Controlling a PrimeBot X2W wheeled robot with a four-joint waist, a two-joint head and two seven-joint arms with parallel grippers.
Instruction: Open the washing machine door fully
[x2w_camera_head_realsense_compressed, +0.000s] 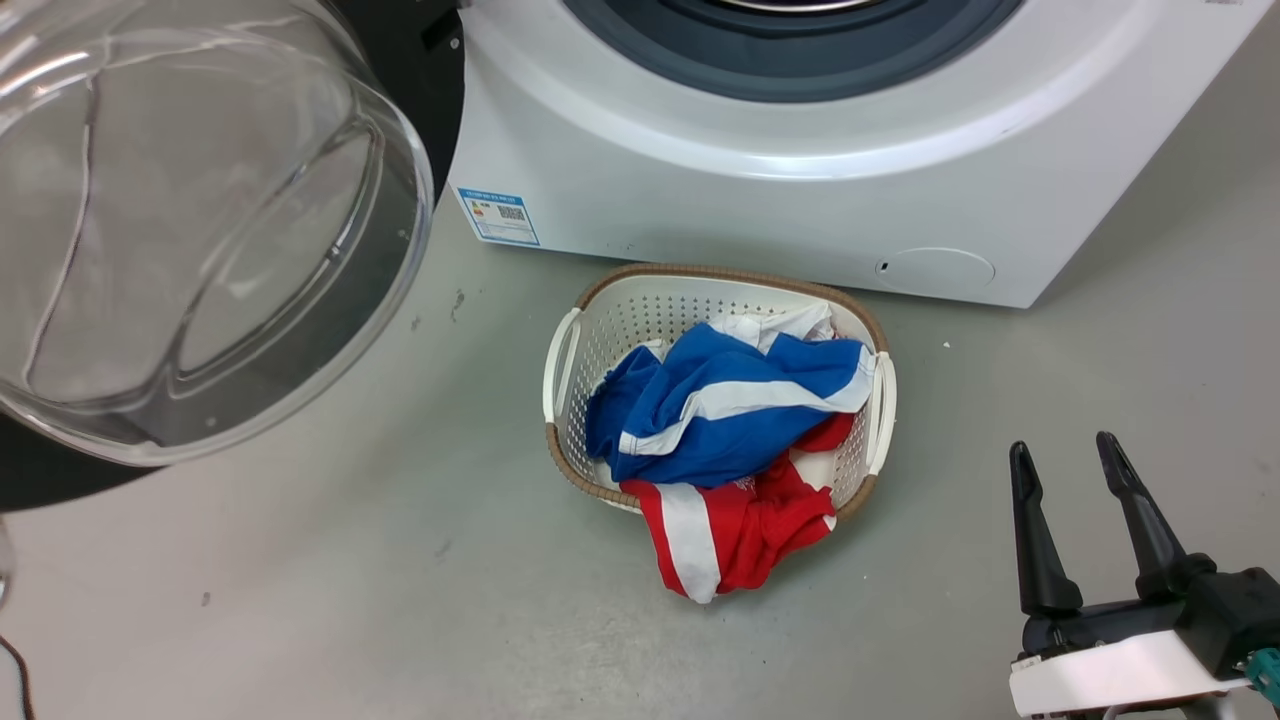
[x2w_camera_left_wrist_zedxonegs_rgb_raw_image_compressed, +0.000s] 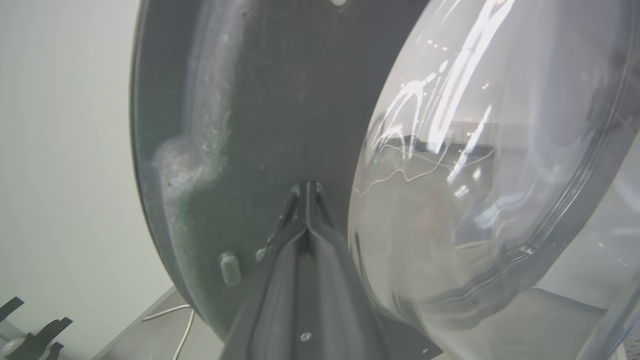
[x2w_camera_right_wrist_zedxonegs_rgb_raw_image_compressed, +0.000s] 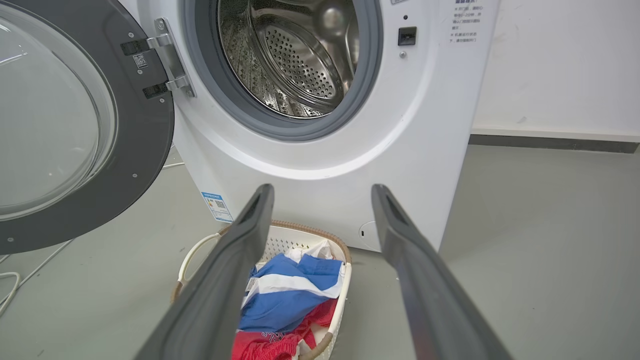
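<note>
The washing machine door (x2w_camera_head_realsense_compressed: 200, 230) stands swung out at the machine's left, its clear glass bowl bulging toward me and its dark rim (x2w_camera_right_wrist_zedxonegs_rgb_raw_image_compressed: 150, 130) hanging from the metal hinge (x2w_camera_right_wrist_zedxonegs_rgb_raw_image_compressed: 167, 60). The white washing machine (x2w_camera_head_realsense_compressed: 760, 200) shows its grey gasket and bare steel drum (x2w_camera_right_wrist_zedxonegs_rgb_raw_image_compressed: 300, 55). My left gripper (x2w_camera_left_wrist_zedxonegs_rgb_raw_image_compressed: 306, 186) is shut with nothing in it, its tips against the door's dark inner face (x2w_camera_left_wrist_zedxonegs_rgb_raw_image_compressed: 260, 100) just beside the glass bowl (x2w_camera_left_wrist_zedxonegs_rgb_raw_image_compressed: 475, 175). My right gripper (x2w_camera_head_realsense_compressed: 1062, 447) hangs open over the floor, right of the basket and apart from the machine; between its fingers (x2w_camera_right_wrist_zedxonegs_rgb_raw_image_compressed: 322, 192) the machine's front shows.
A white laundry basket (x2w_camera_head_realsense_compressed: 720, 272) with a woven rim sits on the grey floor in front of the machine, holding a blue-and-white garment (x2w_camera_head_realsense_compressed: 720, 400) and a red-and-white one (x2w_camera_head_realsense_compressed: 740, 530) spilling over its near edge. White cables (x2w_camera_right_wrist_zedxonegs_rgb_raw_image_compressed: 10, 280) lie on the floor under the door.
</note>
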